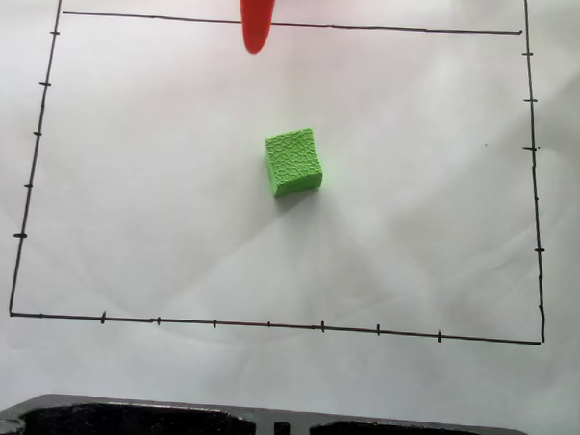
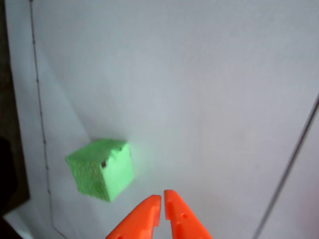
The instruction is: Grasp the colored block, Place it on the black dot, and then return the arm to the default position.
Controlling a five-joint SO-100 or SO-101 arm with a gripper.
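Pincer [image 2: 162, 198] tips nearly touching, holding nothing, above white paper [image 1: 424, 233] on desk, near colored block [image 1: 293, 162]. Block mid-frame inside drawn border, near-cubic, no clear long axis, faces slightly skewed to border lines. Black dot seen. Judgement: spread tips, rotate wrist square to opposite faces, descend straddling block.

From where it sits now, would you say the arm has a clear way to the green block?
Probably yes. The block stands alone on the white paper with nothing beside it, and in the wrist view it lies a short way ahead and to the left of the claw. The claw's fingers are nearly together, so it would have to open first.
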